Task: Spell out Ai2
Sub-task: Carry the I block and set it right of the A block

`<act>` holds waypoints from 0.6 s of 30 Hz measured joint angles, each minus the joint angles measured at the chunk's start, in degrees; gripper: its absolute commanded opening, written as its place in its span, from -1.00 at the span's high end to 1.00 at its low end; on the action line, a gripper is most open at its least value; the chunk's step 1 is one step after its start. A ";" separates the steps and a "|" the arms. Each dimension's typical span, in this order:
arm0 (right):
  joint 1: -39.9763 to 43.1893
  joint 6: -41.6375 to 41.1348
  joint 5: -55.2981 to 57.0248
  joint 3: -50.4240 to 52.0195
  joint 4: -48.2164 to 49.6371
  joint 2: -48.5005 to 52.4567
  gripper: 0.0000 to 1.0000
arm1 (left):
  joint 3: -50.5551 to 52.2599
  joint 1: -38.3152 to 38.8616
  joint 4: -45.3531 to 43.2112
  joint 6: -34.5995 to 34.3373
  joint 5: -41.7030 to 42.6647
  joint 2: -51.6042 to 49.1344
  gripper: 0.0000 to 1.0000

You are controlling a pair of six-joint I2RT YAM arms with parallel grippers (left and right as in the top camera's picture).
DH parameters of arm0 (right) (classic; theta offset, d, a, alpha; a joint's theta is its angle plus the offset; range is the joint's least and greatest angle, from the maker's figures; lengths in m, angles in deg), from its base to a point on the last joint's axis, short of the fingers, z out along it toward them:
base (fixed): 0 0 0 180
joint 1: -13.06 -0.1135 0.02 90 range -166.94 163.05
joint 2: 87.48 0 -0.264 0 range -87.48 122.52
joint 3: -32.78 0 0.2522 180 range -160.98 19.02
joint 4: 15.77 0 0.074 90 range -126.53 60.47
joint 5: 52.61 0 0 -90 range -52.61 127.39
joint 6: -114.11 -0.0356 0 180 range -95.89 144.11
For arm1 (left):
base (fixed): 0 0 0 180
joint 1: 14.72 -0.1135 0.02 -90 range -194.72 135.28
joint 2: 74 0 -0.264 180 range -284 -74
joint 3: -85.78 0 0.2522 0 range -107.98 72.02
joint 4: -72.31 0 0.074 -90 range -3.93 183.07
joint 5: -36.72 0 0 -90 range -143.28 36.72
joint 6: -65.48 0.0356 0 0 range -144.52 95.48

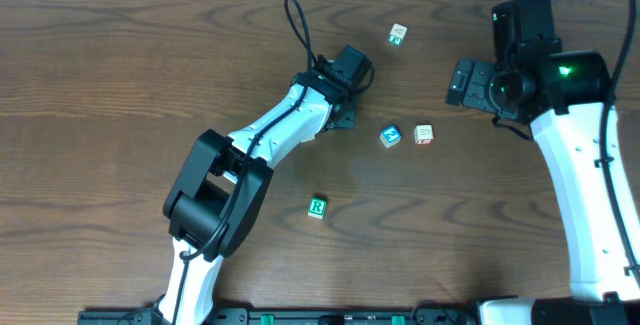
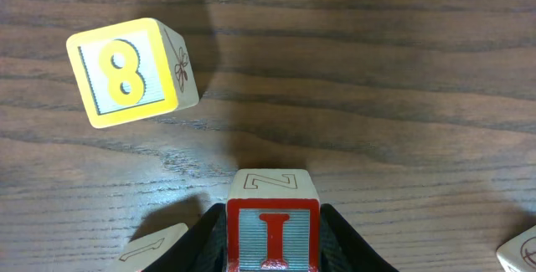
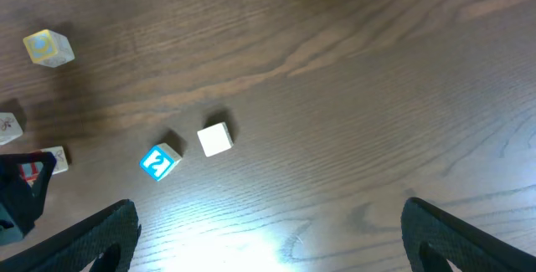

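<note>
My left gripper [image 2: 272, 251] is opening around a red-framed block with the letter I [image 2: 272, 230], low over the wood table. In the overhead view this gripper [image 1: 342, 113] is at mid table and the I block is hidden under it. A blue block with a 2 [image 1: 390, 136] lies just right of it, also in the right wrist view [image 3: 159, 161]. A white block with red print [image 1: 424, 133] sits beside the 2 block. My right gripper [image 3: 268, 238] is open and empty above bare table, at the right in the overhead view [image 1: 465, 83].
A yellow block with an 8 [image 2: 130, 71] lies ahead and left of the I block. A white-and-green block [image 1: 398, 34] lies at the back. A green R block [image 1: 317, 207] lies nearer the front. Two more pale blocks [image 2: 155, 243] [image 2: 523, 251] flank my left fingers.
</note>
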 measured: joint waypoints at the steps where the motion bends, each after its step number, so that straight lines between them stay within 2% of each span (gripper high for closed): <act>1: 0.00 0.00 0.00 0.00 -0.02 0.00 -0.99 | 0.00 0.00 0.00 0.04 -0.04 0.00 0.25; 3: 0.00 0.00 0.00 0.00 -0.02 0.00 -0.98 | 0.00 0.00 -0.02 0.02 -0.15 0.00 0.18; 8: 0.00 0.00 0.00 0.00 -0.02 0.00 -0.99 | 0.00 -0.02 -0.09 0.04 -0.15 0.00 0.20; 14: 0.00 0.00 0.00 0.00 -0.11 0.00 -0.98 | 0.00 -0.02 0.17 0.09 -0.13 0.13 0.08; 18: 0.00 0.00 0.00 0.00 -0.33 0.00 -0.98 | 0.00 -0.02 3.17 0.02 -0.15 2.89 0.17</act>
